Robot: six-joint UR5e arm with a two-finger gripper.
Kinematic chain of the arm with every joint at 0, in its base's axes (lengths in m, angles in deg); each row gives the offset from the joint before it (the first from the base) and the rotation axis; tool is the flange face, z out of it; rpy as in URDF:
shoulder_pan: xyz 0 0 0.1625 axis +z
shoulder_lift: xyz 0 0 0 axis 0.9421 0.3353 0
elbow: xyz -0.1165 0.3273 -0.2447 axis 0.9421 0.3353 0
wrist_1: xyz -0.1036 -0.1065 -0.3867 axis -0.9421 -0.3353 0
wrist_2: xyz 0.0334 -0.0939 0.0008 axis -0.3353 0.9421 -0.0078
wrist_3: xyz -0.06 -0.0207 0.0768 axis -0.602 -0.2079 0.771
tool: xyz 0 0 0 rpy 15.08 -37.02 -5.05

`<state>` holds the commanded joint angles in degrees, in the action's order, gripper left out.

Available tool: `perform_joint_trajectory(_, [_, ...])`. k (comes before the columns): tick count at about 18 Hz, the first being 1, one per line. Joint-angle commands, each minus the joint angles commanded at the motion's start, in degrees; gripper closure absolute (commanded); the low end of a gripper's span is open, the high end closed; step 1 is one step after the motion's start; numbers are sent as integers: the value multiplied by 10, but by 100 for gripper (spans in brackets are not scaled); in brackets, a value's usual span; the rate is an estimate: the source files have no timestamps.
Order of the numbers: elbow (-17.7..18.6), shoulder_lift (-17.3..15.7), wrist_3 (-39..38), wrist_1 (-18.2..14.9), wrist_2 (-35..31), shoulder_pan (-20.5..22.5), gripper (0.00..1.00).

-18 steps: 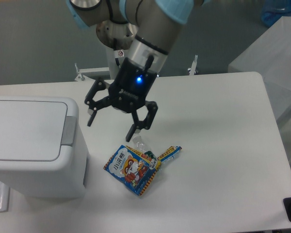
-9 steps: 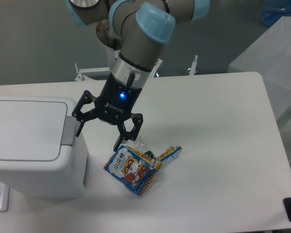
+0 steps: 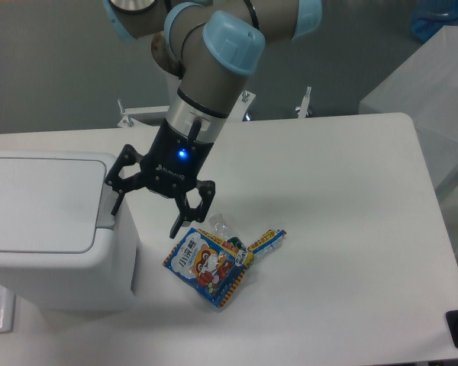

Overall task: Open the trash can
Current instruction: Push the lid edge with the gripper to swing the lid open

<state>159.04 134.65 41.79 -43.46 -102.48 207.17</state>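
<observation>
On the left side of the tabletop (image 3: 343, 191) sits the trash can (image 3: 49, 229), white, lid down flat, grey button strip along its right edge. Right beside that strip hangs the hand (image 3: 145, 217), fingers spread wide and holding nothing, blue light glowing on its body. Just right of it lies a colourful snack packet (image 3: 210, 263).

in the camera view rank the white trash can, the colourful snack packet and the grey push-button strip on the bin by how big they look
1. White boxy plastic trash can, largest by far.
2. Colourful snack packet.
3. Grey rectangular push-button strip, a narrow band partly hidden by the open gripper.
</observation>
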Motion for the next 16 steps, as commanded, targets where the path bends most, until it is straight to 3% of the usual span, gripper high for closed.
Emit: perform_joint_trajectory(16, [4,2,0,0,-8,-1,0])
